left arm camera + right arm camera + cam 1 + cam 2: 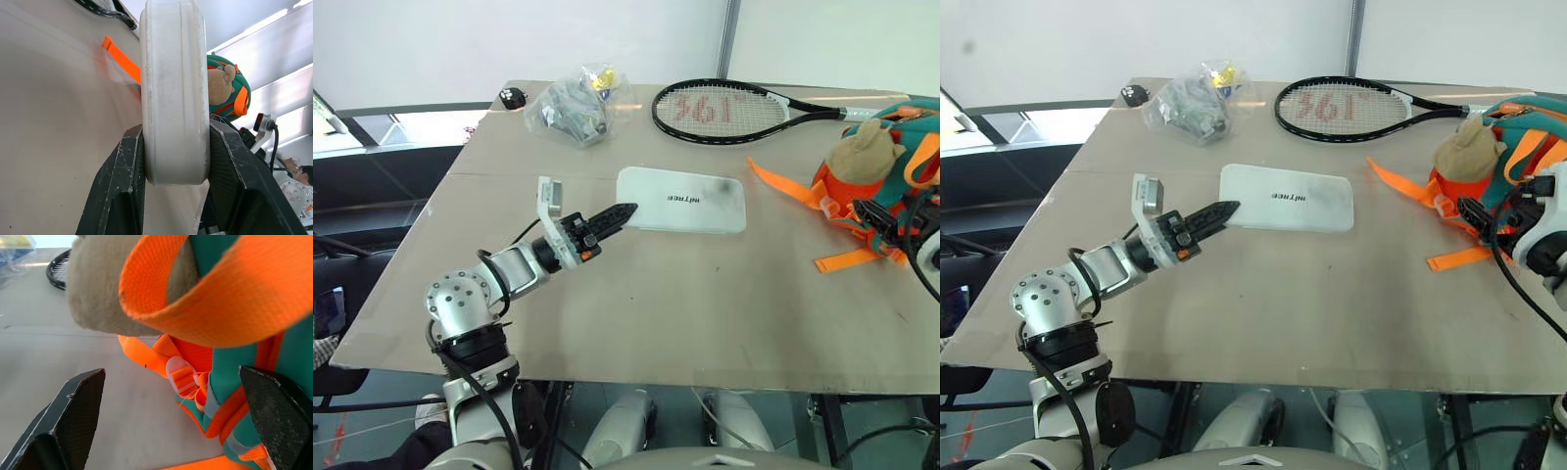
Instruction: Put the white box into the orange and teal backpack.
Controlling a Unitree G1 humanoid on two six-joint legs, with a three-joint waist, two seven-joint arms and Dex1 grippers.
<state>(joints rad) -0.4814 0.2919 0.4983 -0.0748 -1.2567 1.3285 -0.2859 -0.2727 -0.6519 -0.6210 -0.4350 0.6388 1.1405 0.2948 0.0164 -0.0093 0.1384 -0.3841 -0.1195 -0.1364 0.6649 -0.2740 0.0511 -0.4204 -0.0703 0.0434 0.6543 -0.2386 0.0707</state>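
**Readable markings**

Red "361°" painted across the strings of the black tennis racket [724,110], far side of the table [636,313]. Small dark lettering on the white box [682,199], upside down; apparently "Unitree".

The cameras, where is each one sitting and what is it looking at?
Left eye and right eye views: on the head, looking down over the table; both arms show.
Left wrist view: on the left arm; left gripper clamps the white box.
Right wrist view: on the right arm; open right gripper faces the backpack.
Shared: plush toy.
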